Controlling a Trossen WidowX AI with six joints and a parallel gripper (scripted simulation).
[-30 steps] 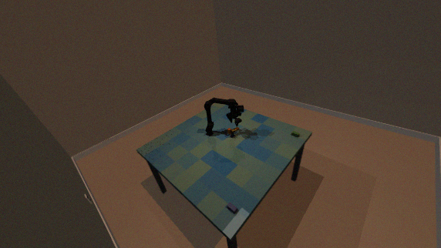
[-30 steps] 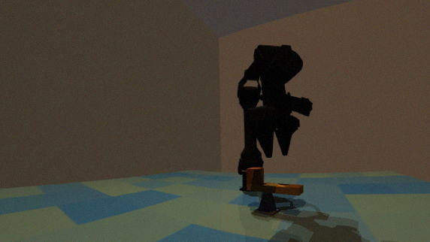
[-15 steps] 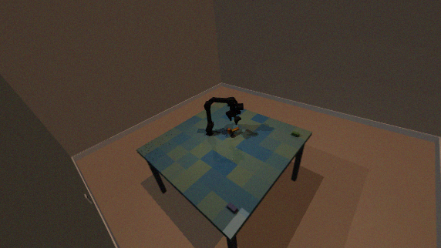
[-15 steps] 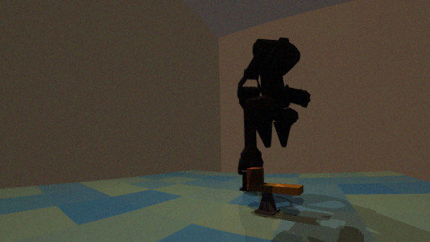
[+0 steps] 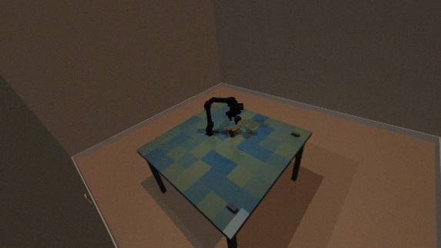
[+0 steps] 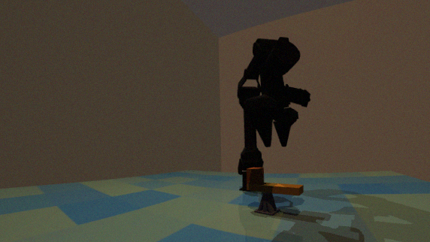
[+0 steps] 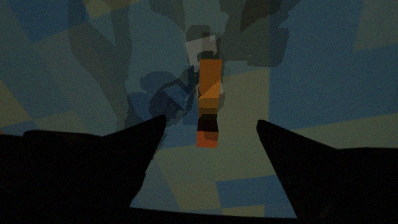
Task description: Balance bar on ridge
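Observation:
The orange bar (image 5: 235, 130) (image 6: 287, 189) (image 7: 210, 75) lies across the dark ridge (image 6: 266, 206), looks about level in the exterior view, and shows a gap between both ends and the table. A taller orange block stands at its left end in that view. The ridge stands upright on the table under the bar, nearer the block end; the bar hides its top. My gripper (image 5: 233, 119) (image 6: 276, 146) (image 7: 211, 121) is open and empty, well above the bar and not touching it. In the wrist view the bar lies between the two fingers in outline, far below them.
The patchwork table (image 5: 220, 163) (image 6: 124, 212) carries the arm's base behind the bar. A small green block (image 5: 295, 133) lies near the right corner. A small purple block (image 5: 232, 207) lies near the front corner, beside a pale strip (image 5: 237, 223).

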